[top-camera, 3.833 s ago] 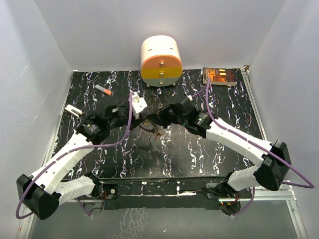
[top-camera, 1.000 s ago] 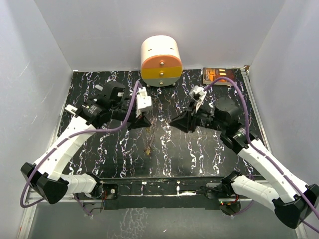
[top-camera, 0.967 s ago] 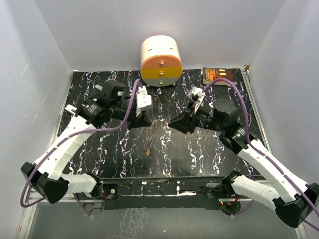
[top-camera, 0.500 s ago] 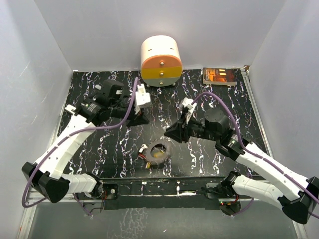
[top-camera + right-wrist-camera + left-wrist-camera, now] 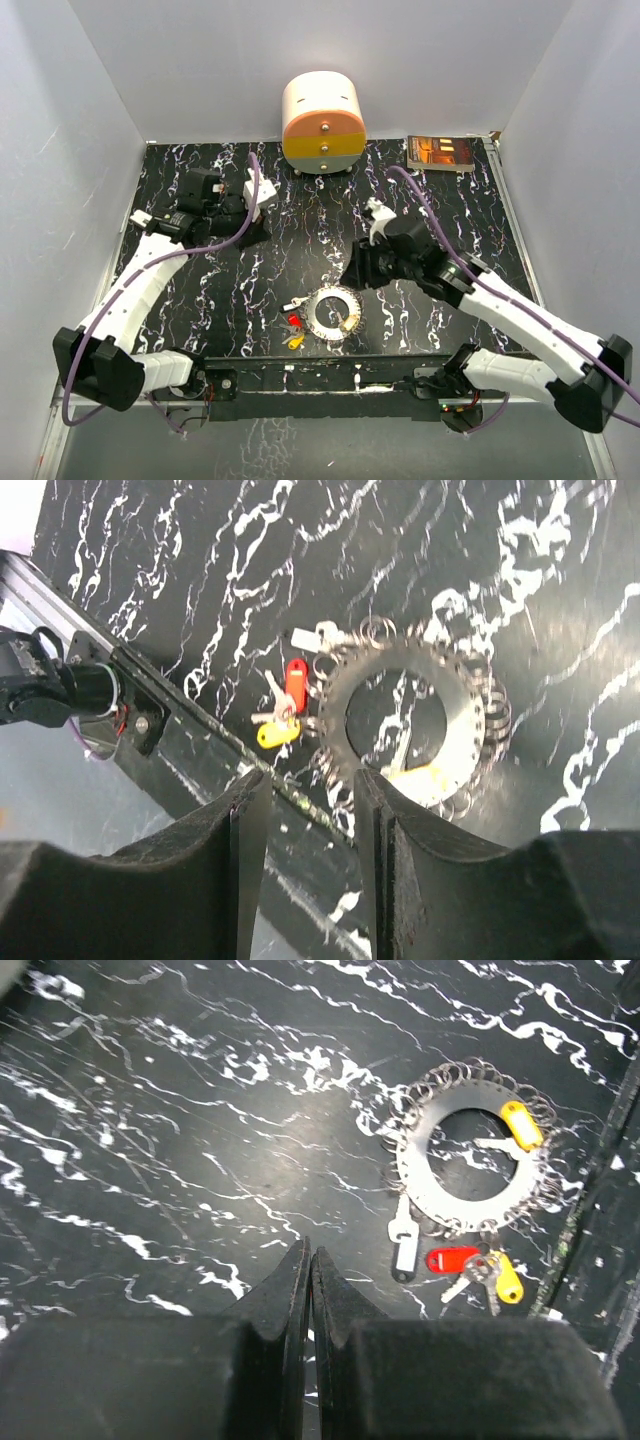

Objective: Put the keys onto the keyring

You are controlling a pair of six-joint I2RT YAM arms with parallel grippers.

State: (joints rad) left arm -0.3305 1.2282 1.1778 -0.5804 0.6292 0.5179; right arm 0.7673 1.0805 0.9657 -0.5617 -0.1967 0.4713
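The right gripper point(image 5: 308, 785) hangs above the black, white-veined table point(image 5: 230, 310). Its two fingers are parted and there is nothing between them.

Just ahead of its fingertips lies the keyring point(image 5: 462, 730), flat on the table and touched by neither gripper. It is a silvery ring with a wide open middle and a rim fringed with small wire loops. An orange key point(image 5: 522, 1123) lies across the ring's band, with its shaft pointing into the open middle. I cannot tell whether it is threaded onto a loop.

Outside the rim, toward this gripper's left finger, a red key point(image 5: 294, 680) and a yellow key point(image 5: 275, 735) lie close together against the loops. A small white tag point(image 5: 305, 637) sits just beside them. The metal rail at the table's near edge runs just past these keys.

The left gripper point(image 5: 308, 1255) is clenched, its fingers pressed together on nothing. It is well apart from the keyring, which lies ahead of its fingertips and off to their right.

Farther out, beyond both grippers at the table's far edge, stands a rounded cream drawer unit point(image 5: 323, 125) with orange, yellow and grey fronts. A small dark book point(image 5: 440, 152) lies in the far corner on the right gripper's side.
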